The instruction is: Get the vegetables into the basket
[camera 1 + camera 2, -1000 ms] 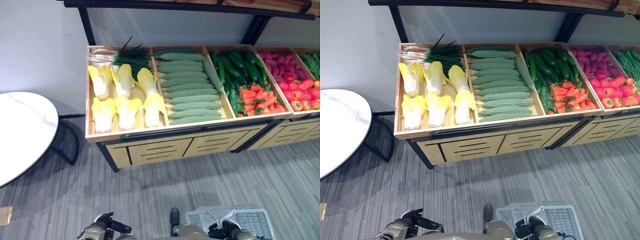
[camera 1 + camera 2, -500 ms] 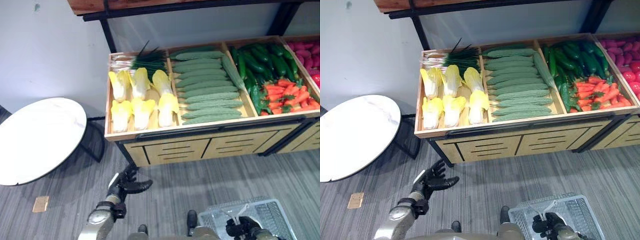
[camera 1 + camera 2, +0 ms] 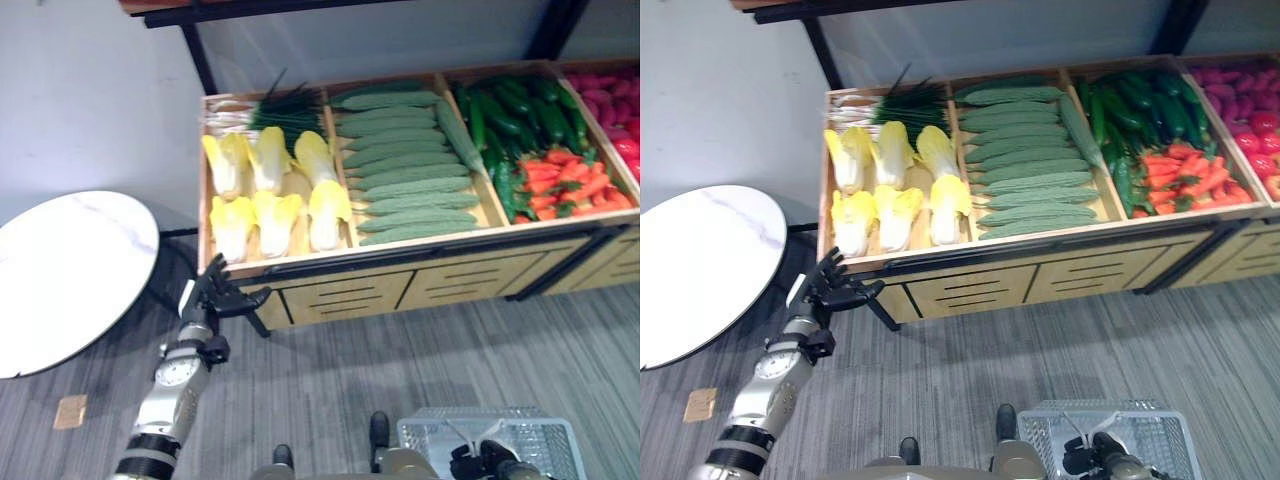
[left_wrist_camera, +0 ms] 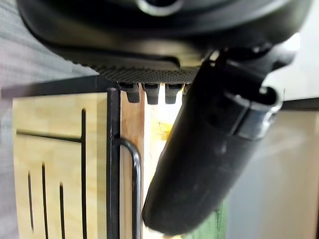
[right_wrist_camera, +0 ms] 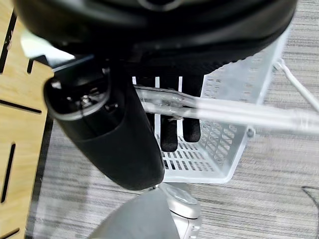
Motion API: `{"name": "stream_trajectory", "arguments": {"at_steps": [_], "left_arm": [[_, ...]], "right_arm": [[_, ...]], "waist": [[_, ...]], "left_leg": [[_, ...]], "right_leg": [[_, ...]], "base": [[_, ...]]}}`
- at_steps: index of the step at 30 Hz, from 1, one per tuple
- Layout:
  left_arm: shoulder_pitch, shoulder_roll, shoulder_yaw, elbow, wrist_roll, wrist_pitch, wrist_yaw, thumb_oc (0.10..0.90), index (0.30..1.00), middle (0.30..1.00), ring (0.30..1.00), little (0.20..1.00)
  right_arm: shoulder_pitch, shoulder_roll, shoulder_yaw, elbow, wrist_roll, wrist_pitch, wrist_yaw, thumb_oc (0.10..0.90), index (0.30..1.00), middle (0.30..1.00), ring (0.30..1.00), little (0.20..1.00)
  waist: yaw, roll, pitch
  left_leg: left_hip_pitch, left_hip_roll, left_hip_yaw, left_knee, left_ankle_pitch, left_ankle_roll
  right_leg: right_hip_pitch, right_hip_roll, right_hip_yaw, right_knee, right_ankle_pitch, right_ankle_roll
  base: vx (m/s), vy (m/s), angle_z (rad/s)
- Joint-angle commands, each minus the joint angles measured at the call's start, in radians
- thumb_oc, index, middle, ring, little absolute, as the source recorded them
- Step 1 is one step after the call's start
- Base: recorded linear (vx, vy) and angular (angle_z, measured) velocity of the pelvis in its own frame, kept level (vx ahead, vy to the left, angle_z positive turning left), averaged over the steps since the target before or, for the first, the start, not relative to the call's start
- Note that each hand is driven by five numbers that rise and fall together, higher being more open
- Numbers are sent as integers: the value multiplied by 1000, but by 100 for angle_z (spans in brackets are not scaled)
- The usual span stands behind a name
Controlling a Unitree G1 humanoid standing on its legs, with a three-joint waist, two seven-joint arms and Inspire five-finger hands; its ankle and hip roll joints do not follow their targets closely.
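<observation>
- Wooden produce stand (image 3: 300, 268), against a pale wall, with a black rail along its front edge; I see it from above, divided into compartments.
- Leftmost compartment: yellow-white cabbages (image 3: 270, 190) in two rows, green onions (image 3: 270, 108) behind them.
- Next compartment: ridged green gourds (image 3: 405, 165) stacked in rows; further right, dark cucumbers (image 3: 510, 105) behind orange carrots (image 3: 565, 185), then red and purple produce (image 3: 1245, 110) at the edge.
- Left robot hand (image 3: 222, 292): raised just before the stand's front left corner, fingers spread and holding nothing.
- Right robot hand (image 3: 1090, 458): low by my body, fingers curled round the wire handle of the white mesh basket (image 3: 545, 440), which sits over the grey striped floor.
- White round table (image 3: 65, 275): beside the stand on the left.
- Small tan scrap (image 3: 68, 411) on the floor near the table.
</observation>
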State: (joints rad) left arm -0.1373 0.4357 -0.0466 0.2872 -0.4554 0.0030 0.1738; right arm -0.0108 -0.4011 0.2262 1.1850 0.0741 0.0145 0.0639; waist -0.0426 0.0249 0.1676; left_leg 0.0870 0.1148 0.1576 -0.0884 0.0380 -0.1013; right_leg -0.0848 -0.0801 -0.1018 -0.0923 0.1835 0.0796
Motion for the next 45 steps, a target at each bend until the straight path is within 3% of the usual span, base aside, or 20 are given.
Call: {"name": "stream_trajectory", "arguments": {"at_steps": [1,3,7,9,10,18,28,31,37,38,39,45], "left_arm": [[-218,88,36,-8,45,-144,80,900,1000,1000,1000,1000],[-220,89,35,-5,44,-145,80,900,1000,1000,1000,1000],[-368,162,-5,132,61,-138,138,900,1000,1000,1000,1000],[-449,206,-14,232,33,-146,176,900,1000,1000,1000,1000],[-556,255,-51,377,9,-144,208,900,1000,1000,1000,1000],[-739,343,-190,616,68,-81,156,900,1000,1000,1000,1000],[-852,227,-279,721,46,-64,105,900,1000,1000,1000,1000],[-854,150,-294,714,42,-62,95,900,1000,1000,1000,1000],[-838,71,-309,758,63,-41,75,900,1000,1000,1000,1000],[-832,68,-307,771,67,-37,73,700,720,720,720,720],[-832,68,-307,772,67,-37,73,400,300,300,300,300],[-811,81,-299,822,119,-15,78,400,300,300,300,300]], "right_arm": [[-41,21,66,-4,-16,-23,-2,400,300,300,300,300],[-42,21,66,-4,-16,-24,-2,400,300,300,300,300],[-63,21,95,-5,-17,-25,-14,400,300,300,300,300],[-79,23,115,-4,-13,-30,-27,400,300,300,300,300],[-95,25,132,2,2,-35,-46,400,300,300,300,300],[-108,17,157,-4,47,-44,-58,400,300,300,300,300],[-132,14,185,2,49,-36,-60,400,300,300,300,300],[-138,13,192,6,40,-33,-62,400,300,300,300,300],[-134,8,192,13,33,-32,-68,400,300,300,300,300],[-134,8,190,13,33,-32,-69,400,300,300,300,300],[-134,7,190,13,33,-32,-69,400,300,300,300,300],[-120,6,183,24,34,-36,-71,400,300,300,300,300]], "waist": [[-31,-34,-14],[-30,-34,-16],[-51,-22,-9],[-61,-16,-2],[-74,-13,10],[-100,-7,29],[-139,25,44],[-157,40,45],[-175,55,42],[-176,55,42],[-176,55,42],[-167,49,37]], "left_leg": [[-69,9,-9,8,20,-31],[-72,9,-8,8,20,-31],[-101,14,5,4,31,-34],[-120,17,13,2,39,-38],[-143,24,21,1,50,-44],[-182,38,30,1,69,-57],[-202,43,59,1,73,-66],[-194,41,74,1,72,-67],[-193,39,85,1,71,-66],[-195,39,85,1,72,-66],[-195,39,85,1,72,-66],[-197,44,88,1,76,-67]], "right_leg": [[35,-67,32,17,-91,98],[33,-67,32,17,-91,98],[-6,-61,45,16,-83,98],[-36,-57,54,16,-76,100],[-67,-50,64,19,-70,99],[-114,-36,84,18,-58,98],[-152,-32,114,13,-51,95],[-154,-27,127,11,-53,93],[-157,-28,132,9,-53,89],[-159,-27,133,8,-53,89],[-159,-27,133,8,-53,89],[-160,-22,131,8,-51,86]], "base": [[-45,3,-33],[-21,-1,-22],[-16,-6,-8],[-41,-21,-21],[-27,-40,-16],[-6,-28,-11],[3,-7,-8],[36,12,-4],[9,0,-7],[-6,-9,-7],[0,0,0],[-2,-4,-1]]}}
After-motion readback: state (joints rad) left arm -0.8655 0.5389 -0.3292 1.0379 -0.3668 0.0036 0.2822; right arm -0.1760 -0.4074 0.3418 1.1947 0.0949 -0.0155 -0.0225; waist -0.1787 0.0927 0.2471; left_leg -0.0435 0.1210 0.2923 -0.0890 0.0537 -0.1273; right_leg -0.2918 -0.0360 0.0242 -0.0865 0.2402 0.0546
